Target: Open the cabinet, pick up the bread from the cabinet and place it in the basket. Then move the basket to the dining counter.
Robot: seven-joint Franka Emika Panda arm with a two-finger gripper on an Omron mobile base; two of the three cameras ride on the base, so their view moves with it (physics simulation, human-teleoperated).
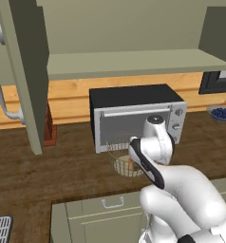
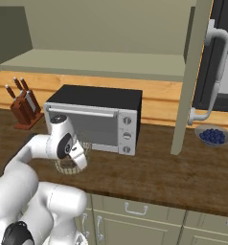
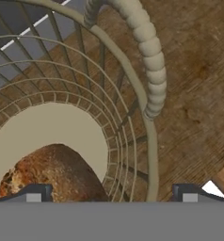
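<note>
golden-brown bread [image 3: 50, 174] lies in the wire basket [image 3: 132, 89], gripper [image 3: 111, 194] spread astride the rim, gripping nothing.

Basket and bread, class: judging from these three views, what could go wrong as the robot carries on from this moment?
1. The gripper straddles the basket rim; an off-centre grasp might tip it, spilling the bread.
2. The basket stands right before the toaster oven, so lifting could knock it.
3. The cabinet door hangs open, and a carry towards that side might strike it.
</note>
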